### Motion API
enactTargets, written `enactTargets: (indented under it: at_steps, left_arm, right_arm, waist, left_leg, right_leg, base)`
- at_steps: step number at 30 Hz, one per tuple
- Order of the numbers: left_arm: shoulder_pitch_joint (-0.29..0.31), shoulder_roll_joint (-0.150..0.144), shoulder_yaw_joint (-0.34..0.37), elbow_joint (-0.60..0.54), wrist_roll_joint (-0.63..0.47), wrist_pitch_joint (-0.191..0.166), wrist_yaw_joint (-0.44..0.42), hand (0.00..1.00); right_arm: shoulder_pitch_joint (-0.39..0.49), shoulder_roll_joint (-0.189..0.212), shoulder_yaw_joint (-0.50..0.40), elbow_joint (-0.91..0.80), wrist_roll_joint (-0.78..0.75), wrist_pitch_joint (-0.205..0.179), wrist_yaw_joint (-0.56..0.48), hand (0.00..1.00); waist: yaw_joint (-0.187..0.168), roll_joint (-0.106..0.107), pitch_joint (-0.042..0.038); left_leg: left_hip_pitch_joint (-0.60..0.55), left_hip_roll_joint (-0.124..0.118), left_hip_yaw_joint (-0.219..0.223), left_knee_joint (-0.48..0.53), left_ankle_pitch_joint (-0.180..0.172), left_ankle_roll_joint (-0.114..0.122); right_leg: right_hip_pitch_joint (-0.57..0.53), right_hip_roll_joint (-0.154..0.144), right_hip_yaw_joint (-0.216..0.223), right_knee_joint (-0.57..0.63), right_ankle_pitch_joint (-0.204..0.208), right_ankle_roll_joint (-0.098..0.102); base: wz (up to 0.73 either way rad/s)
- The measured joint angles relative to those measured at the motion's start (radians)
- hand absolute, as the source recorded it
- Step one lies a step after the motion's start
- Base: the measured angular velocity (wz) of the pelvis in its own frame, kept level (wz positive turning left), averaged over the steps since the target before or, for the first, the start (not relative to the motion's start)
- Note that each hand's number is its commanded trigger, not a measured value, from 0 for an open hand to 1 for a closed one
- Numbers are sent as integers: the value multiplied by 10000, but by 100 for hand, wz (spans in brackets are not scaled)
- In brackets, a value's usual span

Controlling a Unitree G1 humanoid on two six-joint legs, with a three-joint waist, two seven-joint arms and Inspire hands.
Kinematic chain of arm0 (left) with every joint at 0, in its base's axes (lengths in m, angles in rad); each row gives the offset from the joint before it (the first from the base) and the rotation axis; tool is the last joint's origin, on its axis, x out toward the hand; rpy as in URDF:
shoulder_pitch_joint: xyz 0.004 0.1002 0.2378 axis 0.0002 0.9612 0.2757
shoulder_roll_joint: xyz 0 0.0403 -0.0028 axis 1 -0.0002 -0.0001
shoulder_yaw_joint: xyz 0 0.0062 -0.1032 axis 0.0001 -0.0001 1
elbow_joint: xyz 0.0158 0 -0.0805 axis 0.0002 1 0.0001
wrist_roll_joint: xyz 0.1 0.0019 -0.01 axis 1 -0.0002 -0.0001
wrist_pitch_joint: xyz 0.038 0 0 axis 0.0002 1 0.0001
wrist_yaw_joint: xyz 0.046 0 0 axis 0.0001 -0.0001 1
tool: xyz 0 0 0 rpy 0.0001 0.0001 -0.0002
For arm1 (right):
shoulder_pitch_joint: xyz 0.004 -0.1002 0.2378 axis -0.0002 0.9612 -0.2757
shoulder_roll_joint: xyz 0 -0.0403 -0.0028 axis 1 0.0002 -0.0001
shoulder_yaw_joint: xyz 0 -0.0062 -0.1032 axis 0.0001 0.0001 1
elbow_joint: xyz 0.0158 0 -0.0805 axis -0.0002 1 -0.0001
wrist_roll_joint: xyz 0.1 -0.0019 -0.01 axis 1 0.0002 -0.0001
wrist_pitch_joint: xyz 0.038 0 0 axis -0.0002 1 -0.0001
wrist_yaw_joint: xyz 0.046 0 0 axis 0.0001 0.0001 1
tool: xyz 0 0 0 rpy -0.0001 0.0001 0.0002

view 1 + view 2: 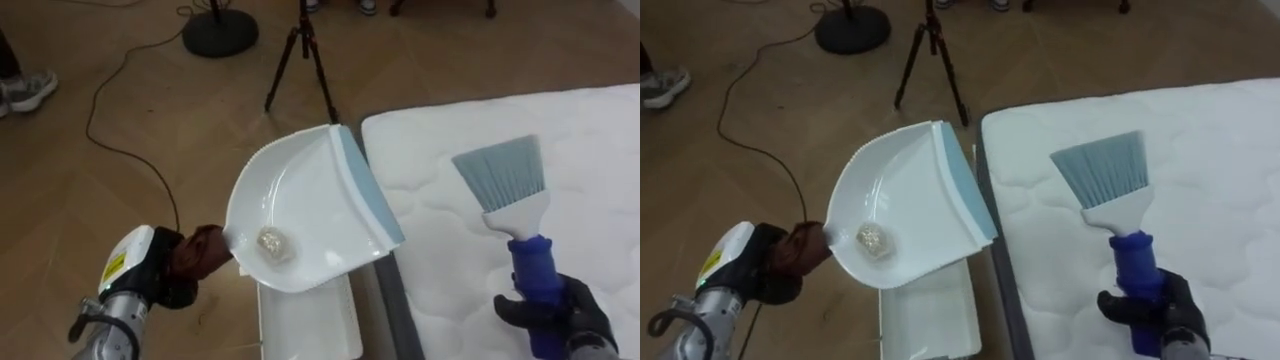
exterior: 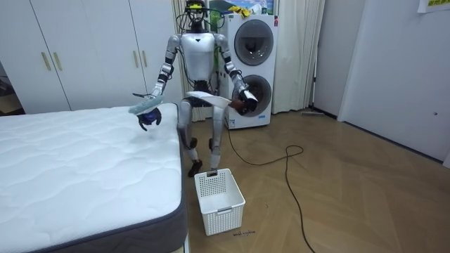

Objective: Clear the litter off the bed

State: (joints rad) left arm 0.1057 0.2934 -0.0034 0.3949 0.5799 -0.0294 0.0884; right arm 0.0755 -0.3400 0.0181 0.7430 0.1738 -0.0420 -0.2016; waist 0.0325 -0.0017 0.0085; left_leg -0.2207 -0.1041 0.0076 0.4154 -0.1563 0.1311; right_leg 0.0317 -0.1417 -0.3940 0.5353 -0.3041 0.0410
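Observation:
My left hand (image 1: 195,255) is shut on the handle of a white dustpan (image 1: 310,200) with a pale blue lip. I hold the dustpan level beside the bed's corner, above a white basket (image 1: 310,320) on the floor. A small crumpled ball of rubbish (image 1: 275,245) lies in the pan near the handle. My right hand (image 1: 560,315) is shut on the dark blue handle of a brush (image 1: 505,180). Its light blue bristles point away from me over the white mattress (image 1: 600,130). In the room view I stand at the bed's (image 2: 70,169) corner, with the basket (image 2: 219,200) at my feet.
A black tripod (image 1: 300,55) and a round stand base (image 1: 220,35) stand on the wooden floor ahead, with a dark cable (image 1: 110,120) lying across it. A person's shoe (image 1: 30,90) shows at the far left. A washing machine (image 2: 253,70) and white wardrobes (image 2: 84,56) are behind me.

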Motion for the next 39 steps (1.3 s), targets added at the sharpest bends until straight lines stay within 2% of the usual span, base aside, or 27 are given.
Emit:
enactTargets:
  at_steps: [1, 2, 3, 4, 6, 7, 9, 10, 12, 14, 17, 19, 22, 24, 28, 31, 34, 35, 36, 39]
  left_arm:
    - [-10, 30, 5, -6, 0, -15, -42, 100]
    - [-28, 109, 7, -9, 1, -67, -130, 100]
    - [-48, 154, 0, -10, -7, -80, -164, 100]
    - [-61, 164, 6, -9, -10, -80, -164, 100]
    - [-198, 228, 8, -12, 21, -88, -177, 100]
    - [-252, 277, -6, -12, 22, -90, -203, 100]
    - [-376, 541, 1, -19, 12, -119, -287, 100]
    - [-398, 596, 0, -19, 13, -124, -299, 100]
    - [-412, 655, -2, -26, 8, -134, -360, 100]
    - [-410, 667, -11, -26, 19, -139, -422, 100]
    - [-413, 662, -13, -27, 227, -141, -430, 100]
    - [-411, 663, -14, -26, 428, -142, -427, 100]
    - [-420, 675, -22, 11, 571, -141, -416, 100]
    - [-526, 775, -186, 218, 592, -140, -383, 100]
    - [-589, 940, -384, 272, 609, -139, -316, 100]
    - [-772, 1179, -529, 593, 901, -149, -308, 100]
    - [-1227, 1603, -706, 1175, 1001, -109, -315, 100]
    - [-1394, 1835, -804, 1185, 1055, -82, -326, 100]
    - [-1612, 1989, -846, 1229, 1128, -70, -348, 100]
    - [-2086, 2183, -971, 1522, 1129, 62, -396, 100]
  right_arm:
    - [2, 2, 0, 16, -5, 0, 8, 0]
    - [26, 8, -1, 20, -3, -4, 19, 0]
    - [38, 9, 1, 37, 0, -6, 20, 0]
    - [30, 10, 6, 35, -5, -6, 20, 0]
    - [20, 14, 7, 68, -32, -6, 14, 0]
    - [21, 16, 7, 124, -42, -6, 8, 0]
    - [21, 29, 5, 345, -52, -6, -70, 0]
    - [20, 27, -10, 375, -55, -6, -81, 0]
    - [0, 9, -43, 421, -49, -9, -206, 0]
    - [-34, 11, -16, 383, -52, -23, -214, 0]
    - [-165, 11, 2, 357, -178, -61, -131, 0]
    - [-214, 9, 1, 363, -195, -186, -63, 0]
    - [-413, 6, 4, 479, -168, -352, 88, 0]
    - [-606, -6, 36, 864, -157, -569, 128, 0]
    - [-780, -6, 47, 1417, -173, -667, 162, 0]
    - [-848, -24, 46, 1889, -180, -668, 157, 0]
    - [-896, -105, 45, 2204, -243, -670, 147, 0]
    - [-946, -121, 21, 2232, -244, -693, 127, 0]
    - [-1058, -151, 0, 2234, -222, -746, 37, 0]
    - [-1494, -218, -4, 2411, -226, -782, -305, 0]
  waist:
    - [5, -11, 8]
    - [-5, -24, 39]
    - [-91, -24, 40]
    - [-63, 16, 57]
    - [-62, 160, 135]
    - [-132, 159, 133]
    - [-306, 53, 77]
    - [-330, 21, 58]
    - [-431, 8, 18]
    - [-293, 19, 18]
    - [-250, 71, 23]
    - [-242, 128, 54]
    - [-248, 263, 139]
    - [-276, 438, 193]
    - [-276, 599, 179]
    - [-285, 727, 154]
    - [-326, 874, 160]
    - [-378, 936, 168]
    - [-441, 1024, 173]
    - [-594, 1348, 169]
  left_leg:
    - [78, -48, -27, 2, -41, 65]
    - [171, -182, -177, 3, -61, 101]
    - [200, -252, -324, -6, -76, 136]
    - [196, -294, -483, -15, -73, 142]
    - [160, -322, -939, -11, -15, 171]
    - [144, -326, -1019, -11, -11, 165]
    - [97, -468, -1348, 3, 32, 110]
    - [91, -521, -1409, 15, 37, 104]
    - [79, -569, -1444, 73, 46, 22]
    - [88, -591, -1474, 72, -14, -22]
    - [45, -525, -1457, -19, -61, -17]
    - [45, -457, -1452, -19, -144, -17]
    - [33, -406, -1437, 44, -315, -19]
    - [7, -401, -1429, 72, -389, 16]
    - [-345, -405, -1331, 65, -400, 28]
    - [-597, -407, -1267, 55, -399, 30]
    - [-853, -426, -1180, 77, -391, 40]
    - [-1015, -465, -1180, 107, -371, 56]
    - [-1205, -512, -1161, 196, -358, 60]
    - [-1513, -556, -1073, 320, -347, 82]
  right_leg:
    - [-147, -86, 159, 390, 13, 1]
    - [-517, -227, 499, 1065, 27, 28]
    - [-900, -238, 976, 1413, -49, 63]
    - [-1121, -183, 1140, 1438, -108, 67]
    - [-1931, 72, 1544, 967, -166, 43]
    - [-2052, 91, 1578, 669, -149, 37]
    - [-2273, 226, 1769, -546, 214, 93]
    - [-2280, 243, 1751, -820, 331, 31]
    - [-2118, 221, 1618, -1088, 832, -92]
    - [-2051, 219, 1442, -1227, 1236, -125]
    - [-2033, 237, 1391, -1325, 1227, -193]
    - [-1936, 354, 1291, -1403, 1204, -217]
    - [-1942, 425, 1355, -1397, 1137, -231]
    - [-1983, 387, 1454, -1345, 1098, -210]
    - [-2444, 376, 1605, -1202, 1072, -200]
    - [-2777, 372, 1731, -1113, 1068, -196]
    - [-3155, 352, 1924, -911, 1052, -195]
    - [-3352, 283, 1926, -753, 1019, -194]
    - [-3578, 209, 1935, -570, 960, -190]
    - [-3945, 156, 1974, -336, 934, -178]
  base:
    - [12]
    - [12]
    - [12]
    - [9]
    - [32]
    - [58]
    - [63]
    - [63]
    - [37]
    - [10]
    - [16]
    - [14]
    - [0]
    - [-3]
    - [-7]
    - [-10]
    - [-8]
    - [5]
    - [6]
    - [-1]
